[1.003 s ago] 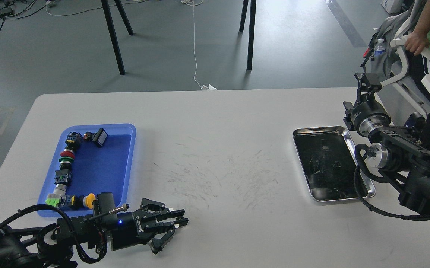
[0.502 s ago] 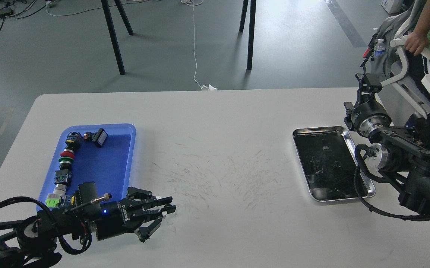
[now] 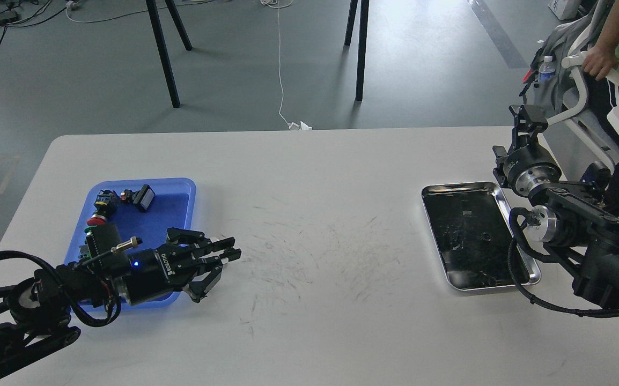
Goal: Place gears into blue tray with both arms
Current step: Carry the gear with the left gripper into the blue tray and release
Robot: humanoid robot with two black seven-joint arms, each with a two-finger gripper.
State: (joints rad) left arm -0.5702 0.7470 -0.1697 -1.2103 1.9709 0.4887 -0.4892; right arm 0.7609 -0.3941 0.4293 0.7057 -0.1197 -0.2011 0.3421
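The left gripper hangs beside the blue tray with fingers nearly together. Nothing lies in the steel tray. The right gripper beyond is open and empty.

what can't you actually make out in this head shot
- Left claw: whether it carries a gear; fingers hide it.
- Near end of the blue tray: covered by the left arm.
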